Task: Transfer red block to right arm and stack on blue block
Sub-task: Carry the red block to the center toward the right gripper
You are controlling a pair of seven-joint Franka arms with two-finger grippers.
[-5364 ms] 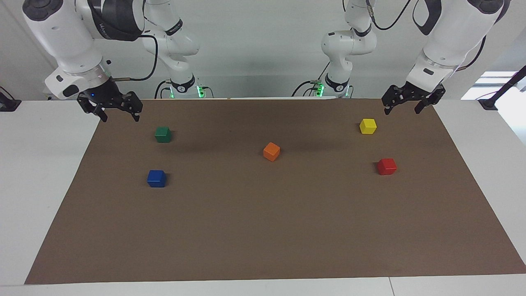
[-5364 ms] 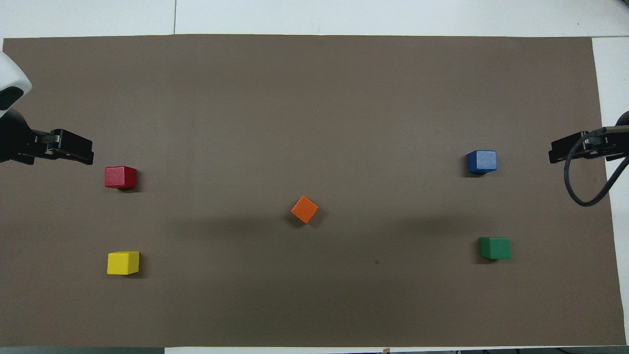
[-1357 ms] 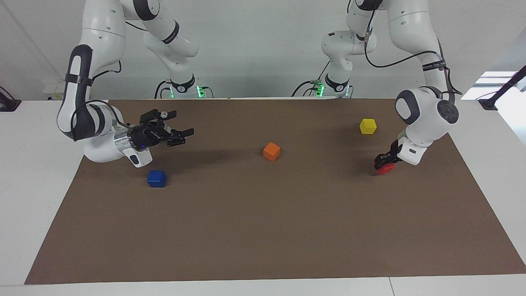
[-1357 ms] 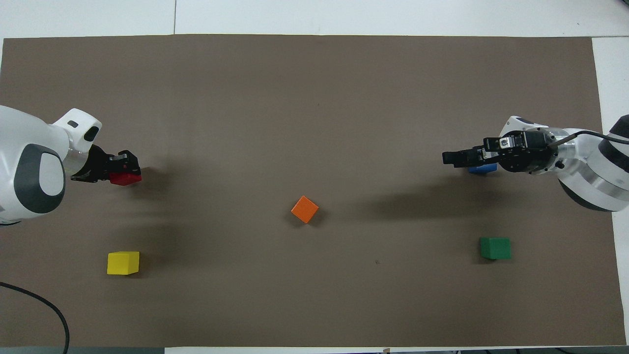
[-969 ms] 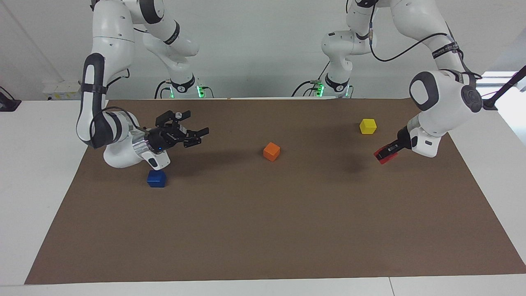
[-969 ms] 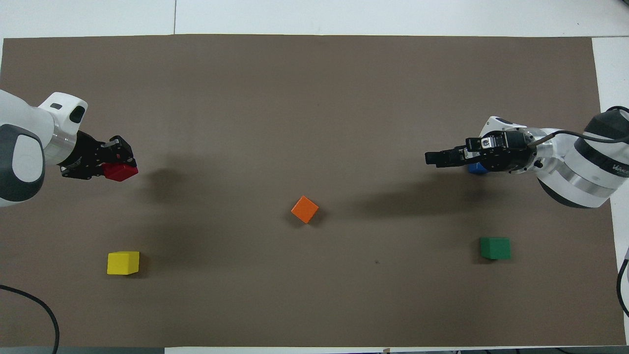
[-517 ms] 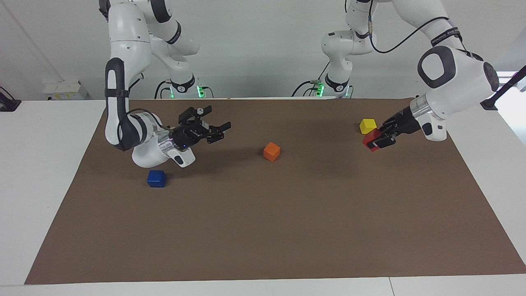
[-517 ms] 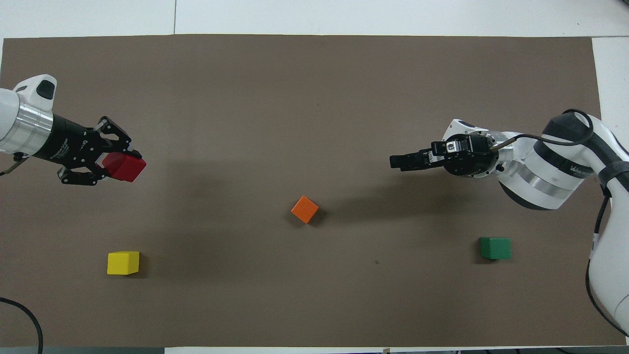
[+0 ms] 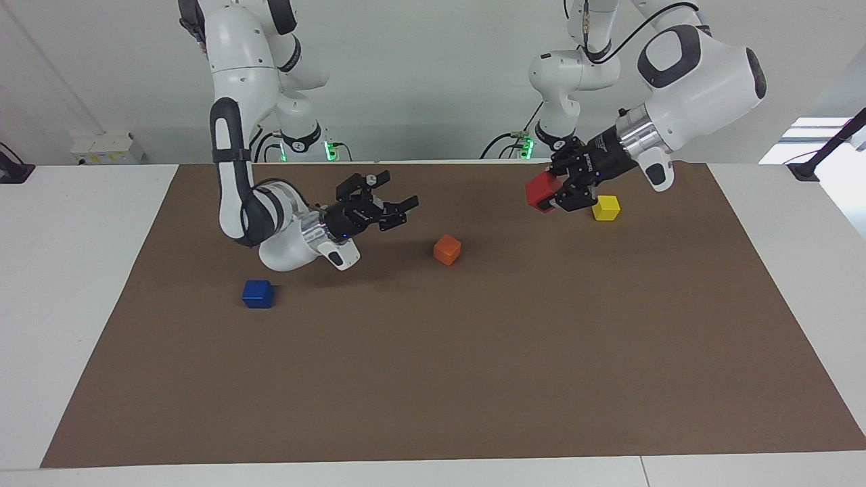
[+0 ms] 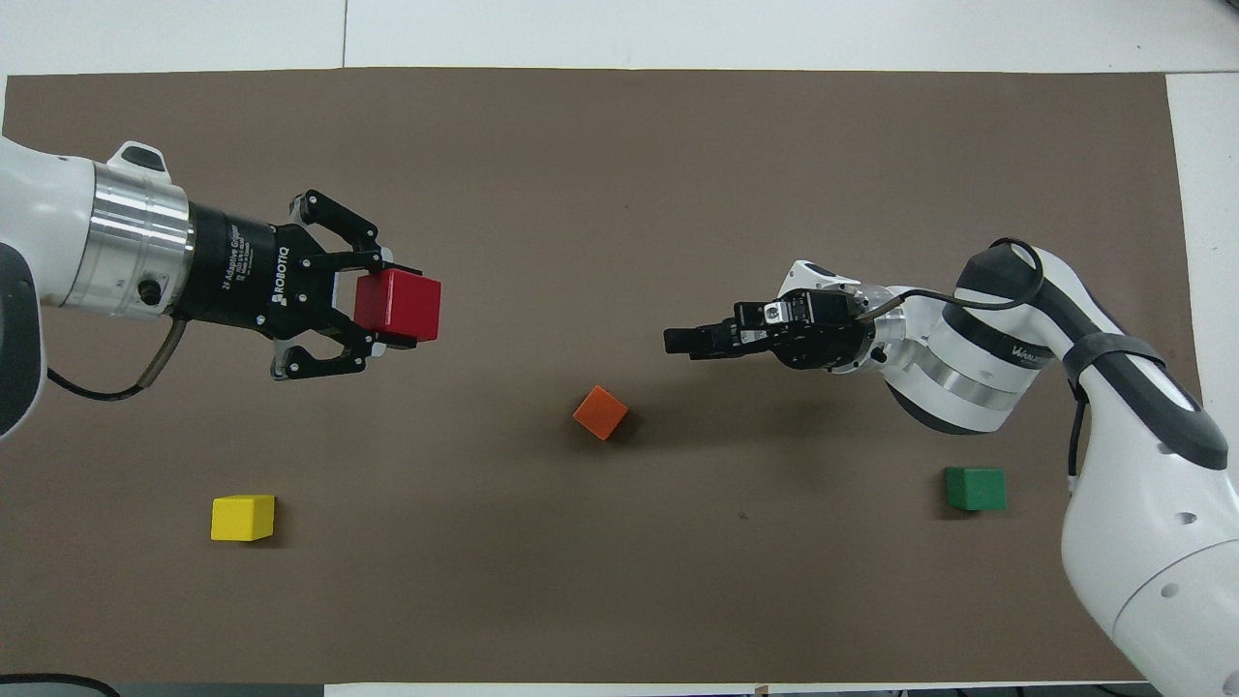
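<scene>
The red block (image 9: 540,190) (image 10: 398,306) hangs in the air with my left gripper (image 9: 549,193) (image 10: 395,310) shut on it, turned sideways over the mat between the yellow cube and the orange cube. My right gripper (image 9: 400,208) (image 10: 681,341) is open and empty. It points toward the table's middle, above the mat beside the orange cube. The two grippers face each other with a wide gap between them. The blue block (image 9: 258,293) rests on the mat toward the right arm's end; in the overhead view the right arm hides it.
An orange cube (image 9: 447,249) (image 10: 600,411) sits mid-table on the brown mat (image 9: 433,379) (image 10: 619,145). A yellow cube (image 9: 606,207) (image 10: 242,517) lies toward the left arm's end, a green cube (image 10: 975,488) toward the right arm's end.
My left gripper has risen and carried the red block toward the table's middle. My right gripper, still open, has also moved toward the middle.
</scene>
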